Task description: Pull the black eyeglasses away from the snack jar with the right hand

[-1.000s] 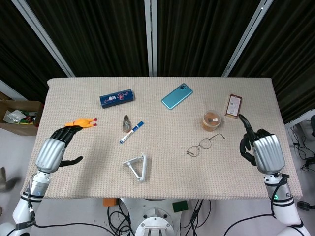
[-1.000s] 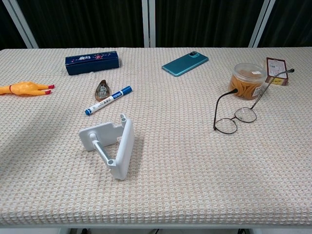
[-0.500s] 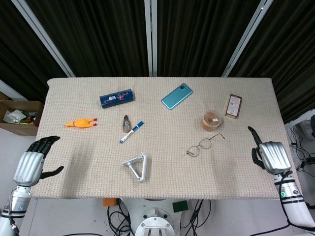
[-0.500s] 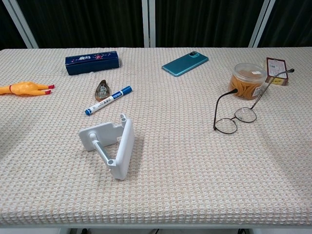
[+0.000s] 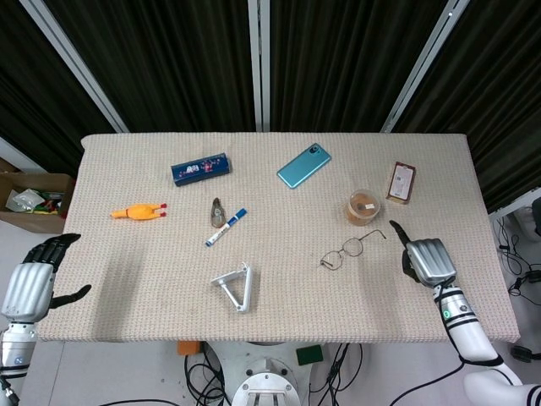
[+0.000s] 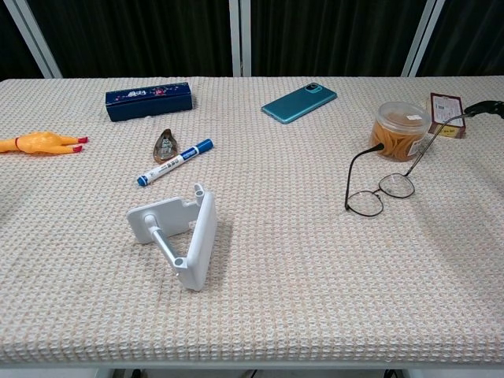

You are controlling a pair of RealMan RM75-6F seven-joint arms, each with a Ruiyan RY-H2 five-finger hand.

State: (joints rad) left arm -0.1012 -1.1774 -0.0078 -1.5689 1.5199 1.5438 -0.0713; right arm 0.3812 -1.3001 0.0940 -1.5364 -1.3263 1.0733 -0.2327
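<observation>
The black-rimmed eyeglasses (image 5: 352, 247) lie open on the beige table mat, just in front of the clear snack jar (image 5: 363, 205). One temple arm reaches up beside the jar (image 6: 400, 130), as the chest view of the glasses (image 6: 395, 186) shows. My right hand (image 5: 427, 260) hovers to the right of the glasses, back up, one finger stretched toward them, holding nothing and apart from them. Only its fingertip (image 6: 488, 108) enters the chest view at the right edge. My left hand (image 5: 30, 288) hangs off the table's left side, fingers apart, empty.
A brown packet (image 5: 401, 182) lies right of the jar. Further left are a teal phone (image 5: 303, 165), a blue box (image 5: 200, 168), a rubber chicken (image 5: 137, 211), a marker (image 5: 226, 227) and a white stand (image 5: 235, 286).
My right hand has come in from the table's right edge toward the glasses. My left hand has drawn back off the left edge. The glasses have not moved.
</observation>
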